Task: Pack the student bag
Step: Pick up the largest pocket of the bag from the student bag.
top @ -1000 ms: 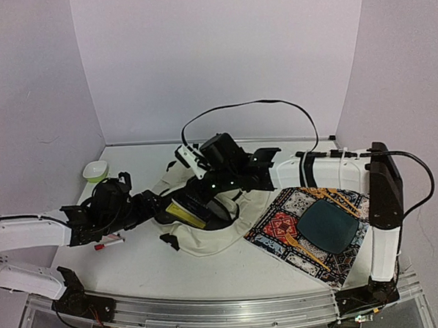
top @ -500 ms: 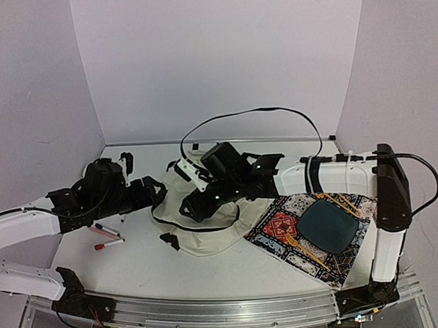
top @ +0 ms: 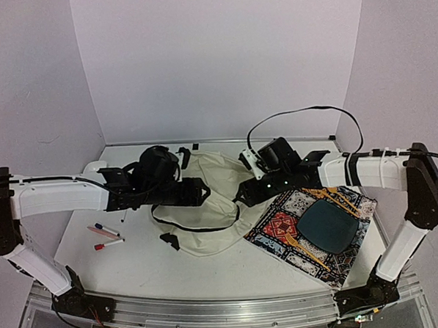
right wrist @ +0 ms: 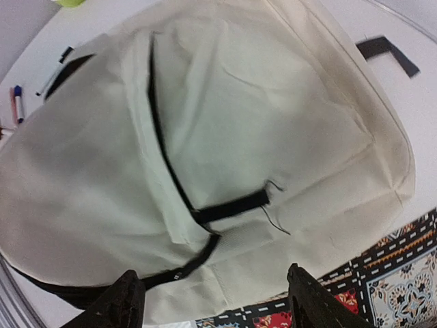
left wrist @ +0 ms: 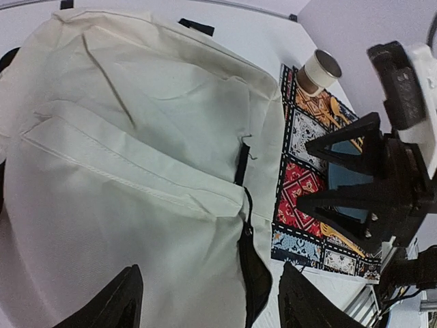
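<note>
Two arms: the left arm [top: 59, 196] and the right arm [top: 359, 170] reach inward from opposite sides; their ends hang close together over the same thing.
Task object: the student bag [top: 207, 212] lies slumped flat on the worktop [top: 151, 274], between the two arm ends, with its right edge against the placemat [top: 281, 230].
Left side: the left jaws stand wide apart above the cream cloth, with nothing between them.
Right side: the right jaws are likewise spread and empty, poised over the bag's right half.
Opening: the zipper [left wrist: 244, 225] shows a dark gap along part of its run in the left wrist view; how far it is undone cannot be told.
Loose items: several pens [top: 105, 237] lie on the worktop to the left of the bag and well apart from it, so packing appears unfinished.
Neighbours: a dark plate [top: 327, 229] sits on the placemat; a paper cup [left wrist: 321, 68] stands at the mat's far end.
Hazard 1: the fabric is limp, so jaws closing here may pinch only a loose fold of outer cloth rather than the zipper edge, leaving the mouth no wider.
Hazard 2: a pull towards the right may drag the bag over the placemat, shift the mat, and upset the cup.
Hazard 3: both arm ends work close together, so a converging move may bring them into contact.
Hazard 4: a dangling strap may snag a finger as an arm lifts away.
</note>
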Available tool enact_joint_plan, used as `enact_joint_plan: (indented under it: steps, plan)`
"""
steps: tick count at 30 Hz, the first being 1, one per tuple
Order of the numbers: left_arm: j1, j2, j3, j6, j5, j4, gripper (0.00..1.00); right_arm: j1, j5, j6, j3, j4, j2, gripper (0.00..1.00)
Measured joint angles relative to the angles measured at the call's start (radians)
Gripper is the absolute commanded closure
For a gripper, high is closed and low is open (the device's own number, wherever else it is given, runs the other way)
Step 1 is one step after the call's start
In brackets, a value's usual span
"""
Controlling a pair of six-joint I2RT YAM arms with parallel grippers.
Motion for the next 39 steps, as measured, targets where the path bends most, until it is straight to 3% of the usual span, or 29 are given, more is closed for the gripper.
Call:
enact_joint_plan:
  steps: [11,15,27,31,35,39]
  plan:
    - [-0.13,0.361,0.26,0.078,-0.011,-0.027,0.57,-0.053,0.139,0.135,-0.121,0.081,-0.048,0.2]
    - [-0.134,0.447,0.341,0.099,-0.026,-0.074,0.6,-0.053,0.196,0.168,-0.155,0.103,-0.082,0.2]
    - [-0.131,0.609,0.49,0.116,-0.047,-0.13,0.69,-0.053,0.245,0.197,-0.193,0.139,-0.095,0.2]
    - [-0.131,0.644,0.512,0.115,-0.059,-0.141,0.77,-0.053,0.245,0.199,-0.204,0.154,-0.098,0.21]
    - [-0.129,0.657,0.519,0.109,-0.079,-0.15,0.97,-0.053,0.235,0.199,-0.207,0.164,-0.1,0.21]
    - [-0.129,0.658,0.519,0.098,-0.101,-0.15,1.0,-0.053,0.207,0.2,-0.217,0.193,-0.101,0.21]
